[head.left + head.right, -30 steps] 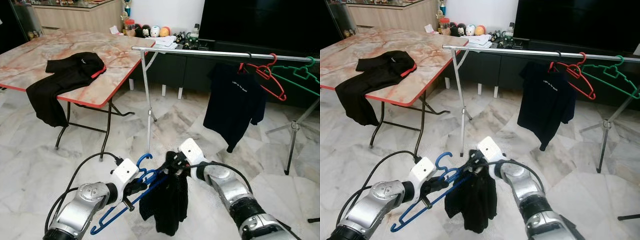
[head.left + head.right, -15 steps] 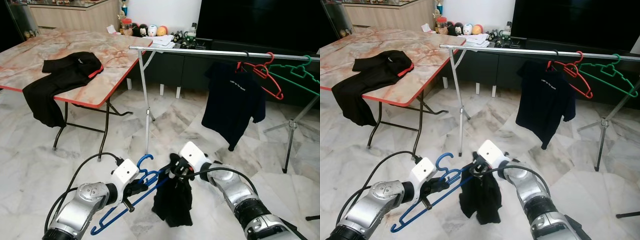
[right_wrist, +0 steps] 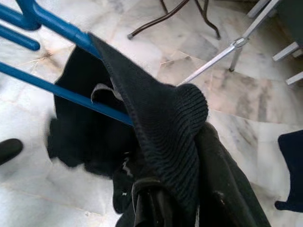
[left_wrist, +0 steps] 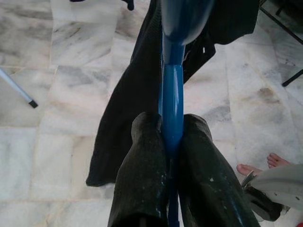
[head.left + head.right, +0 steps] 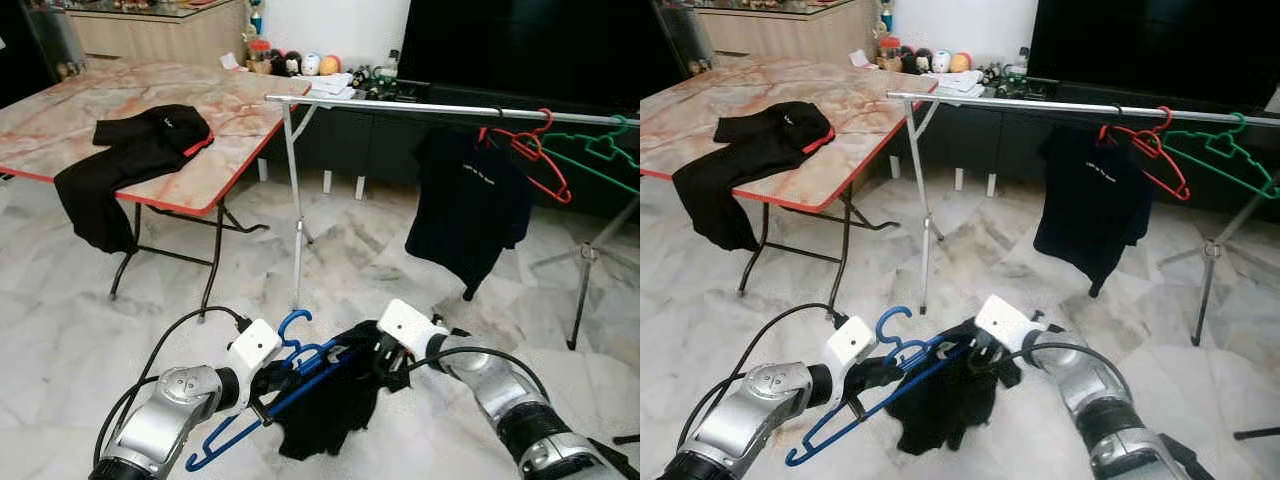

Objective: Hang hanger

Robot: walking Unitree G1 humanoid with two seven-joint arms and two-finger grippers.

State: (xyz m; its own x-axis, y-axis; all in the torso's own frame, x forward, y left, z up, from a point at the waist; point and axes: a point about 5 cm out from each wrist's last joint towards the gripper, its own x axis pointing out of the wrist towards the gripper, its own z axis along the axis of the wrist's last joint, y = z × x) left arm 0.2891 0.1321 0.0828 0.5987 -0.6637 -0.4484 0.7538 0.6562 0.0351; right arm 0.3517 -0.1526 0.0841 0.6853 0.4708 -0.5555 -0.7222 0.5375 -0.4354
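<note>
The task looks barely half done — the left gripper [image 5: 268, 385] is clenched on the blue plastic hanger [image 5: 285, 385], the right gripper [image 5: 388, 358] pinches the black knit garment [image 5: 325, 405] onto it, well below the silver metal rail [image 5: 450, 107] — hanging remains

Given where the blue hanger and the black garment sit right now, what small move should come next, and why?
Probably the right end effector should pull the black garment further along the blue hanger. The left end effector is shut on the hanger's bar, while the garment covers just one arm, its bulk drooping below. It likely isn't ready for the rail.
</note>
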